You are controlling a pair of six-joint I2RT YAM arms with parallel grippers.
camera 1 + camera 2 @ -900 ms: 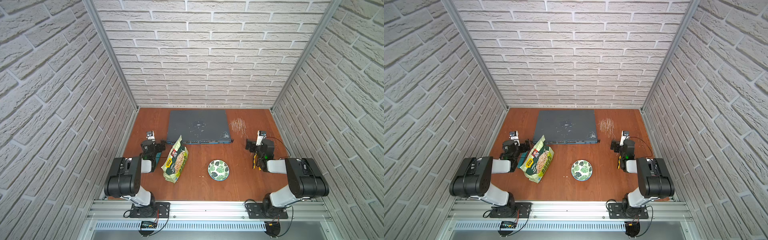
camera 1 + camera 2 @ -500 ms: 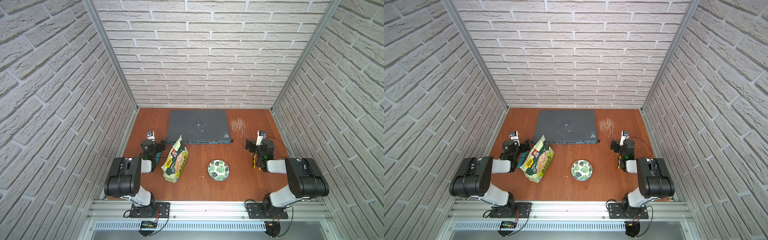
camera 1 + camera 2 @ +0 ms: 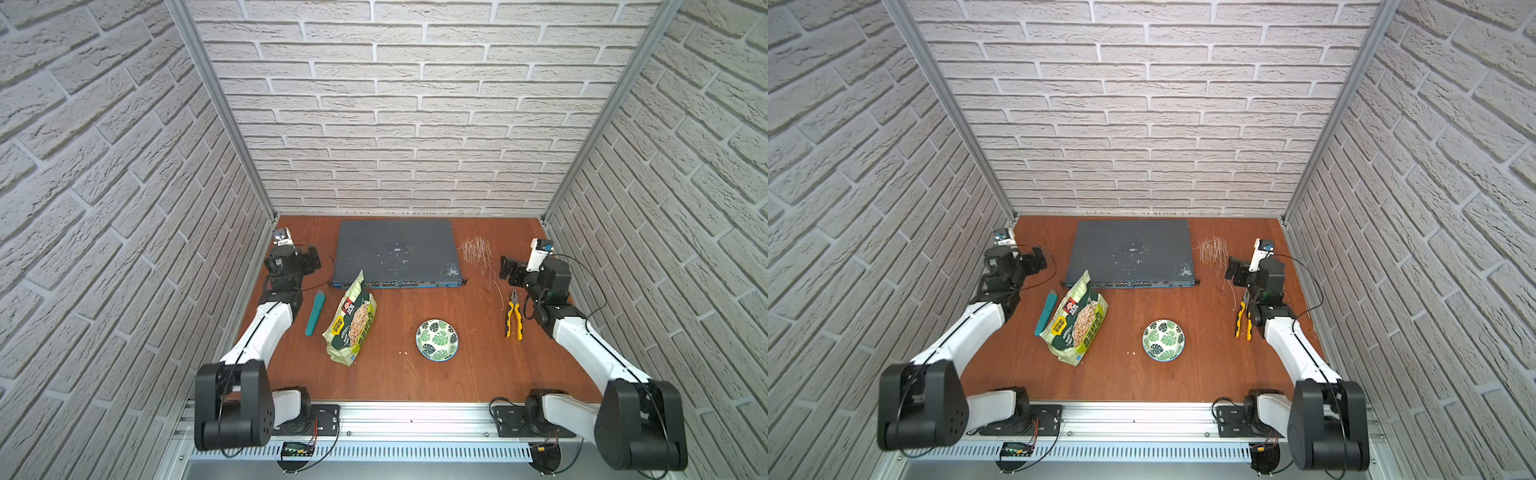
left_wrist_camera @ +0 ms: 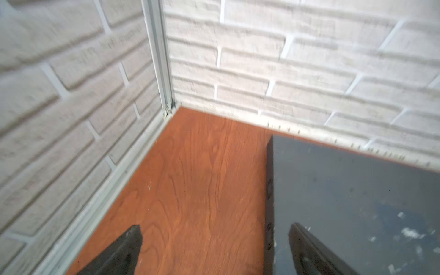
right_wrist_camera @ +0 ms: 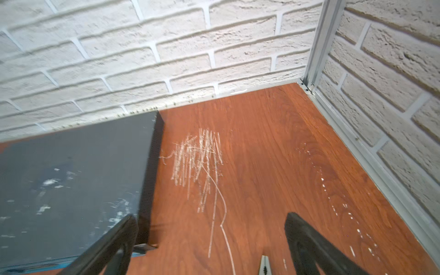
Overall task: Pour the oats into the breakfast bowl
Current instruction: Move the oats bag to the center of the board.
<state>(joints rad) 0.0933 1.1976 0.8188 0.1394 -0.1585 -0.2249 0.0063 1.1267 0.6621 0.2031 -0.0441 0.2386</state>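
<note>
The oats pouch [image 3: 351, 322] [image 3: 1077, 322] stands upright on the wooden table, left of centre, its clear window showing beige flakes. The breakfast bowl [image 3: 437, 340] [image 3: 1163, 339], white with green leaves, sits to its right, apart from it. My left gripper [image 3: 309, 259] [image 4: 214, 229] hovers open at the far left, beyond the pouch, nothing between its fingers. My right gripper [image 3: 509, 268] [image 5: 210, 217] hovers open at the far right, beyond the bowl, also holding nothing. Neither wrist view shows the pouch or the bowl.
A flat dark grey device [image 3: 397, 253] lies at the back centre. Yellow-handled pliers [image 3: 514, 320] lie under the right arm. A teal-handled tool [image 3: 315, 318] lies left of the pouch. Thin wire pieces [image 3: 477, 253] [image 5: 200, 162] are scattered at the back right. Brick walls enclose three sides.
</note>
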